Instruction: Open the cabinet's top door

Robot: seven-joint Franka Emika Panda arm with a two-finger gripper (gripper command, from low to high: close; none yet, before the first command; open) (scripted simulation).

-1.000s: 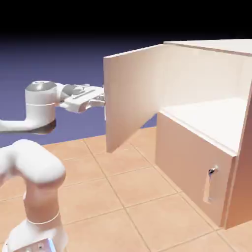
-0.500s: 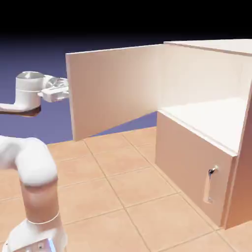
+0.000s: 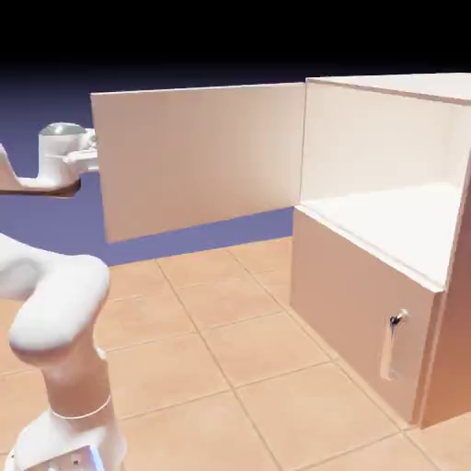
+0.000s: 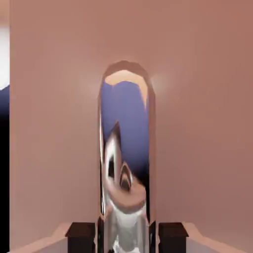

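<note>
The pinkish-tan cabinet [image 3: 368, 267] stands at the exterior view's right with its pale interior showing. Its top door [image 3: 198, 156] is swung wide open, reaching left from its hinge. My gripper [image 3: 89, 158] is at the door's far left edge, behind the panel, so its fingers are hidden there. In the hand view the door [image 4: 207, 123] fills the picture and its silver bar handle [image 4: 125, 163] rises up the middle. My gripper [image 4: 126, 236] is shut on that handle, one dark fingertip [image 4: 81, 236] on either side of it.
The shorter lower panel [image 3: 363, 308] stays closed, with a small silver handle [image 3: 394, 345]. Tan floor tiles [image 3: 239, 359] spread in front of the cabinet. My white arm [image 3: 60, 322] rises at the lower left.
The top door has swung further open, its free edge sweeping left across the exterior view. My hand went left with it, still shut on the handle.
</note>
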